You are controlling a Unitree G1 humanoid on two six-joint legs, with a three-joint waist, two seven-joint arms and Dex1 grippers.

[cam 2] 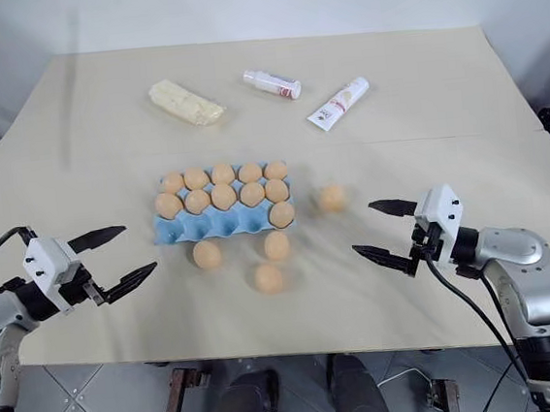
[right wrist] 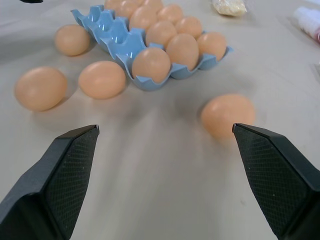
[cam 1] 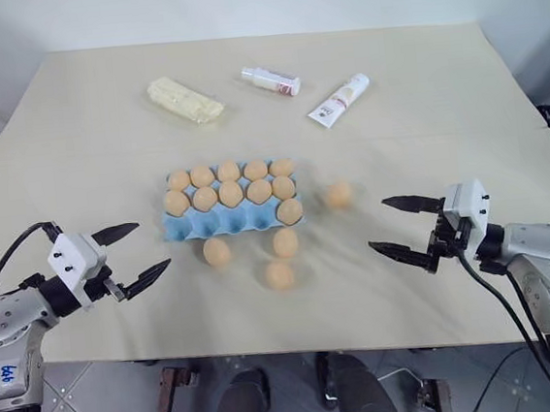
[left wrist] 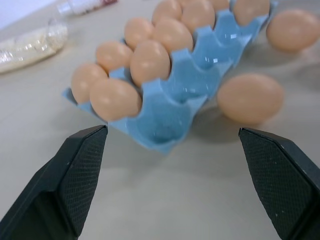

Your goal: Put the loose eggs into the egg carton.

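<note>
The light blue egg carton (cam 1: 209, 226) lies at the middle of the table. Its two far rows are full of tan-orange eggs, and one egg (cam 1: 289, 210) sits at the right end of the near row. The other near cups (left wrist: 186, 90) are bare. Several loose eggs lie on the cloth: one (cam 1: 217, 251) just in front of the carton, two (cam 1: 285, 241) (cam 1: 280, 275) near its right front corner, and one (cam 1: 338, 195) to its right. My left gripper (cam 1: 152, 245) hovers open, left of the carton. My right gripper (cam 1: 378, 223) hovers open to the right of the right-hand egg (right wrist: 227, 115). Neither holds anything.
At the back of the table lie a pale yellow wrapped block (cam 1: 185, 100), a small bottle (cam 1: 271, 81) and a white tube (cam 1: 339, 100). The table's front edge (cam 1: 298, 345) runs just below both grippers.
</note>
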